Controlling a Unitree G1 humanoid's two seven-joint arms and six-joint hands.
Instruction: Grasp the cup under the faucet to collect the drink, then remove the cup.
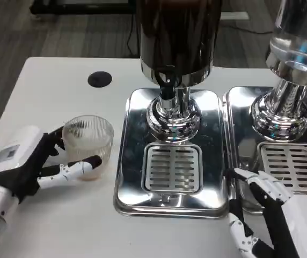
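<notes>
Your left hand [27,164] is closed around the ribbed clear cup [88,144] on the white table [46,91], left of the dispenser.

You're over a smooth matte tabletop with a black round grommet [99,79] and dark striped carpet beyond. The cup stands upright beside the polished steel tray [169,156] — its slotted grille [172,168] lies under the black faucet [167,86]. A second dispenser [290,80] gleams at right. Your right hand [266,212] rests low — fingers spread, holding nothing.
</notes>
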